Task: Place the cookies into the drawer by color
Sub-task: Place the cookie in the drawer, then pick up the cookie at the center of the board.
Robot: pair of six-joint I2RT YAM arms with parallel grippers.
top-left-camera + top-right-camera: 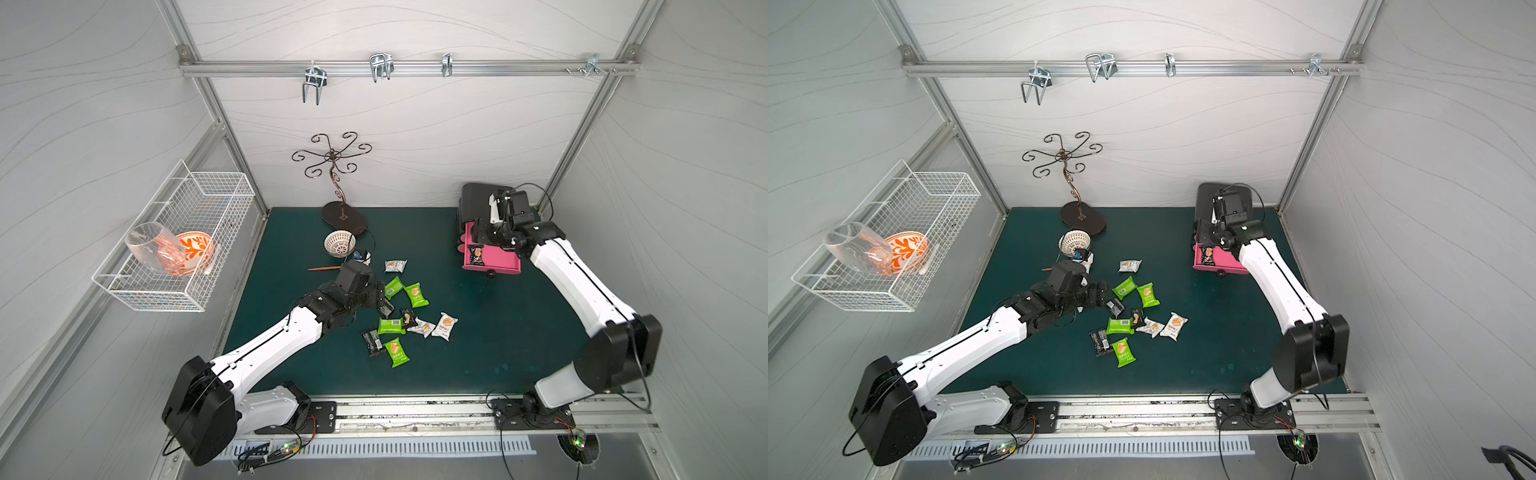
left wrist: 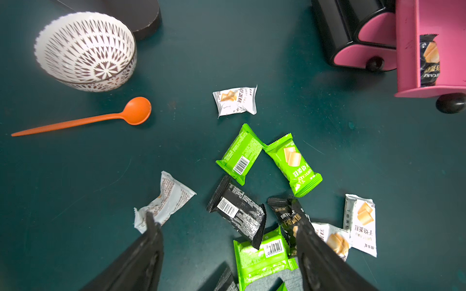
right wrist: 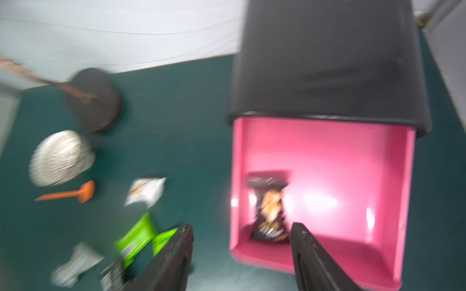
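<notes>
Cookies (image 1: 392,326): green, black and white packets lie scattered mid-worktop (image 1: 498,340), some overlapping. One black packet (image 1: 476,254) lies in the pulled-out pink drawer (image 1: 503,261), against its left side, at far right of the scene. Left gripper (image 2: 224,220) hovers over the pile, jaws spread, with a barcode-side black packet (image 2: 237,211) below the gap; nothing pinched. Right gripper (image 3: 242,226) hangs over the drawer's near-left corner, jaws spread and empty; its wrist view is blurred. White bowl (image 1: 339,243) and orange spoon (image 2: 100,117) sit far-left of the pile.
</notes>
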